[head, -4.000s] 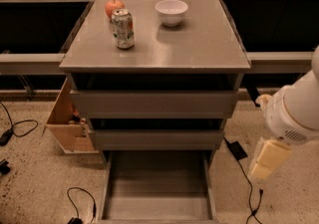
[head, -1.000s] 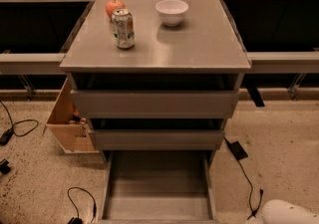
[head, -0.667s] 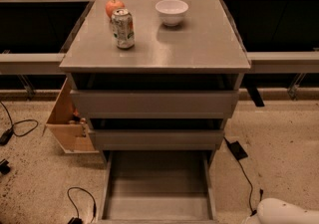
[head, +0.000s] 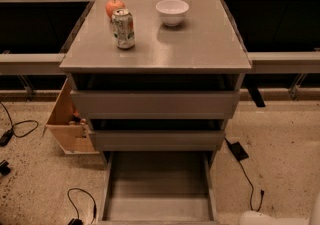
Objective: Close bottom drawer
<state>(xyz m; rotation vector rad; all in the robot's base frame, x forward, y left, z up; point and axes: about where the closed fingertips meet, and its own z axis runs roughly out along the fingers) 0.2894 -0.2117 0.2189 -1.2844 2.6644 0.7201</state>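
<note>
The bottom drawer [head: 157,189] is the lowest of the grey cabinet's [head: 155,104] three drawers. It is pulled far out toward me, and its shallow tray is empty. Its flat front lies at the frame's bottom edge. The two taller drawers above stand a little way out. My gripper is out of view. Only a white part of my arm [head: 272,217] shows in the bottom right corner, right of the drawer's front corner and apart from it.
A drink can [head: 123,29], a red apple [head: 115,6] and a white bowl [head: 172,11] stand on the cabinet top. A light wooden box [head: 67,121] sits against the cabinet's left side. Cables [head: 80,201] and a black adapter [head: 238,151] lie on the floor on both sides.
Four seconds ago my arm and gripper hung at mid-height right of the cabinet. Now the arm has dropped to the bottom right corner. The drawer has not moved.
</note>
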